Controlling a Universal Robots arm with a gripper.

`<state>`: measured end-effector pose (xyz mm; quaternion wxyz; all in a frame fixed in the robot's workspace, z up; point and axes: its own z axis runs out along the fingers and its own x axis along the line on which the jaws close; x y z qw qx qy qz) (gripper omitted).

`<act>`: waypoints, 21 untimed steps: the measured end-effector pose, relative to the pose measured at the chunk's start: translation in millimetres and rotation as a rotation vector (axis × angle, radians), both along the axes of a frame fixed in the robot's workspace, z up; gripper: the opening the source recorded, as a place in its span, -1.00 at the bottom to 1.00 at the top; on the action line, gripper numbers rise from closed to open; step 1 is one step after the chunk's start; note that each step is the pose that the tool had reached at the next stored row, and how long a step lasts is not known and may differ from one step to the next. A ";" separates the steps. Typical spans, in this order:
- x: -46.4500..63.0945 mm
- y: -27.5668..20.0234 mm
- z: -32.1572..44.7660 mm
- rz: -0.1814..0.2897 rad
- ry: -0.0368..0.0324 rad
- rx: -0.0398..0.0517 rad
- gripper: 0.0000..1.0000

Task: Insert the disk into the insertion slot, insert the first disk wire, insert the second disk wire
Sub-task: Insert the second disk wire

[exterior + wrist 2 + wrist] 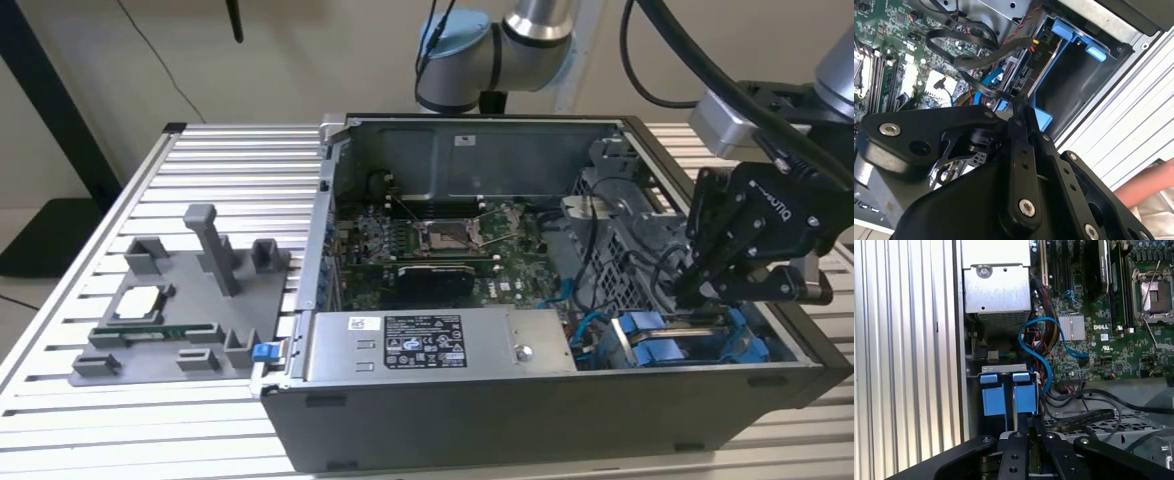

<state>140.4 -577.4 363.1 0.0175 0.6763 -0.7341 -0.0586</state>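
**Hand down at the drive cage, fingers closed on a black cable beside the disk**

The black robot hand [703, 300] hangs over the corner of the open computer case nearest the exterior view's right, its fingers drawn narrow. In the first wrist view the fingertips [1026, 432] pinch the end of a black cable next to the disk [1015, 412], a thin silver hard drive standing on edge in its bright blue plastic carrier frame. The second wrist view shows the same hand [1019, 107] closed together at the mouth of the bay.

The disk sits partly down in the insertion slot [1064, 90], a rectangular bay of the dark grey metal drive cage, with blue carrier tabs showing on both sides of the fingers. How deep it is seated cannot be told.

Just beside the slot, a light blue data cable [1041, 347] loops up toward the green motherboard [1114, 340], and flat black cables [969, 50] curl near the cage. A silver power supply box [434, 345] with a white label lies along the case's near wall.

The case rests on a ribbed aluminium desk [147, 190]. Well apart from it, toward the exterior view's left, sits a grey plastic fixture tray [180, 320].
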 end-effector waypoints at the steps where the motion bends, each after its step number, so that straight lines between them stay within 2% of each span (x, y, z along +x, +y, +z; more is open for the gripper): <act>1: -0.1 0.0 -0.6 0.000 -0.0022 0.0000 -1.00; 10: -0.1 0.0 -2.5 0.000 -0.0047 0.0000 -1.00; 16: -0.1 0.0 -8.5 0.000 -0.0214 0.0043 -1.00; 21: 1.1 0.0 -11.6 0.000 -0.0258 0.0134 -1.00</act>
